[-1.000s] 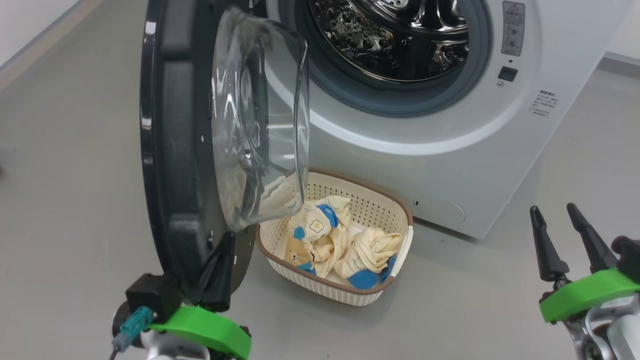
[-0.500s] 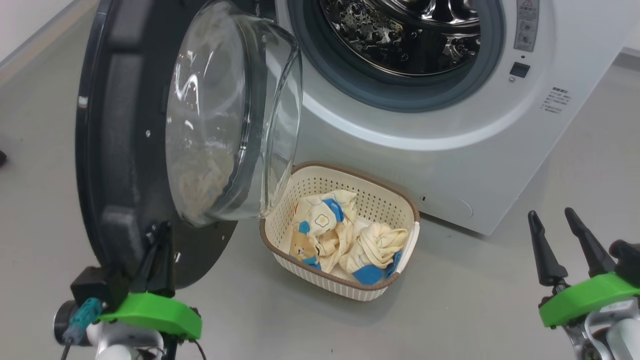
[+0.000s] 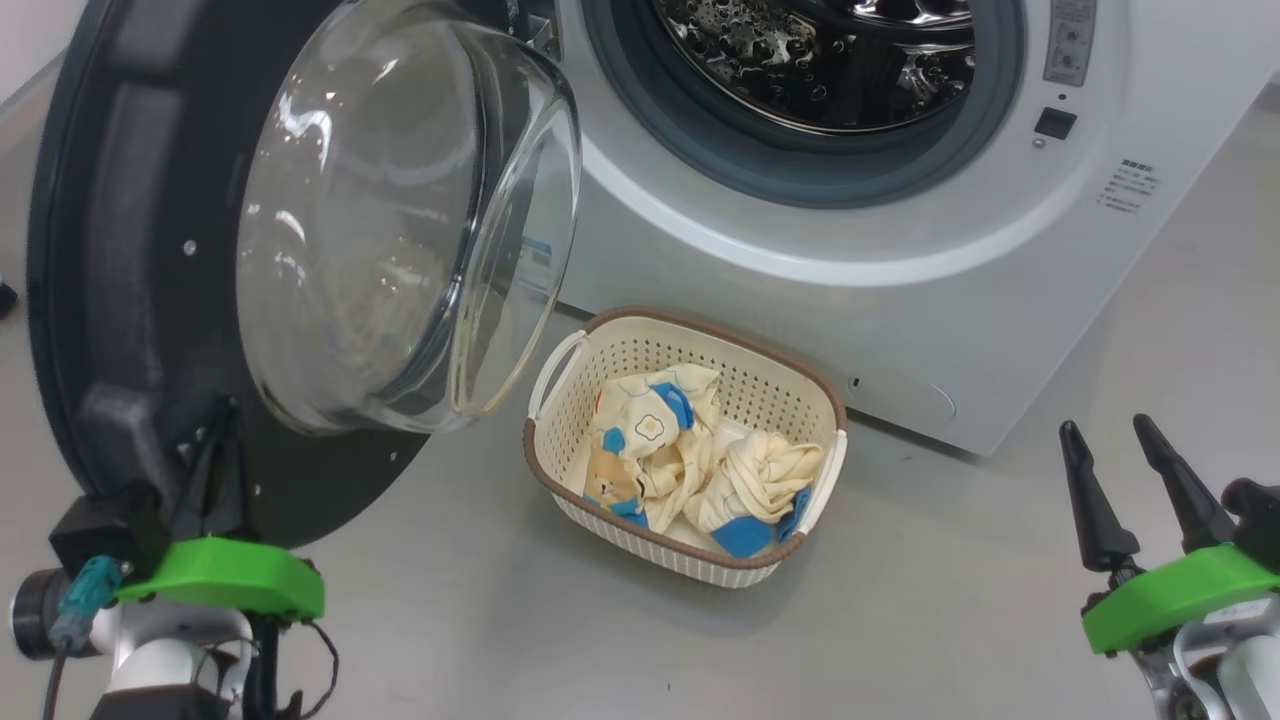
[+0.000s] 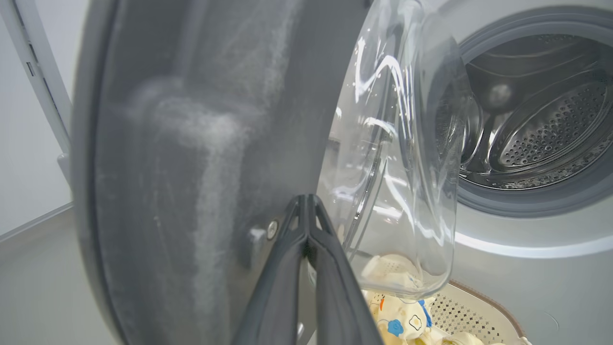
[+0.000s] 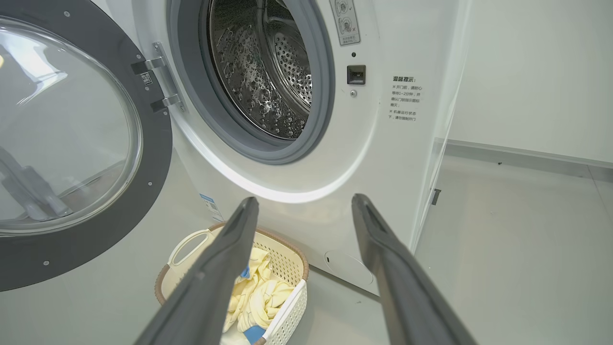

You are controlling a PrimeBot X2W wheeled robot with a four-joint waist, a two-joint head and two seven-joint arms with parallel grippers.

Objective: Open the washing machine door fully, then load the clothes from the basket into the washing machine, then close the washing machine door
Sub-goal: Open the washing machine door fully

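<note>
Pressing door inner face, closed left gripper used as pusher; right gripper held spread, clothes ahead-left, for pickup.

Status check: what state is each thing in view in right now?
washing machine door: swung wide open.
drum: no clothes visible inside.
basket: upright, loaded.
clothes: bunched in the basket.
left gripper: shut, tips against door's inner face.
right gripper: open, empty.

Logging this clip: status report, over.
Left pincer shut, tips against washing machine door. Right pincer open, idle. Clothes in basket. Drum opening unobstructed.
</note>
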